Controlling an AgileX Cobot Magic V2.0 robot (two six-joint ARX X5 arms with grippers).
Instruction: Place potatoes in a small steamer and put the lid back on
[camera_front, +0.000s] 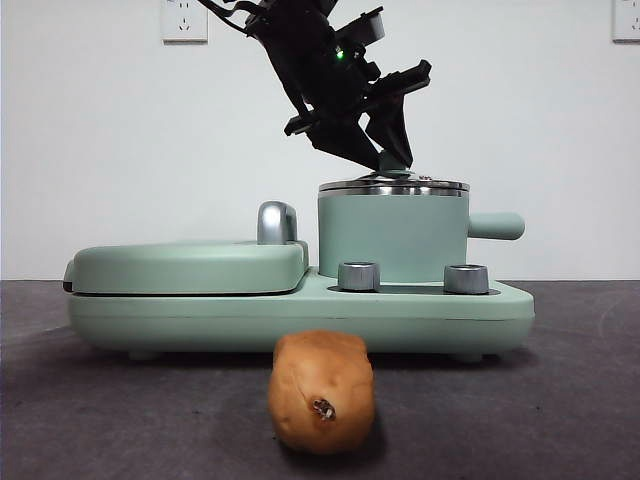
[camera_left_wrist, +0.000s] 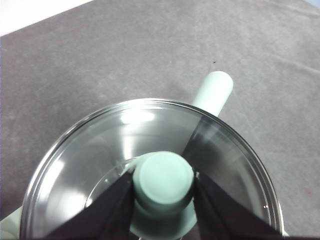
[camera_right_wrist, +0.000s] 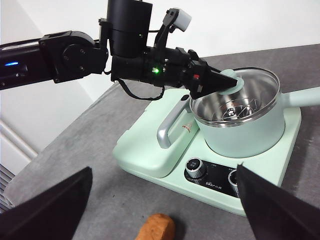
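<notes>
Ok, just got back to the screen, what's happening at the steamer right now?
The left gripper has its fingers closed on the knob of the lid, which sits on the small steamer. The potato lies on the table in front of the appliance, not yet in the pot. The right gripper waits open above the table, holding nothing.

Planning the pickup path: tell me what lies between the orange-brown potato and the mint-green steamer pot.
In the front view, the appliance's mint-green base with two steel knobs stands between the oblong orange-brown potato and the mint-green steamer pot; bare grey table precedes it.
</notes>
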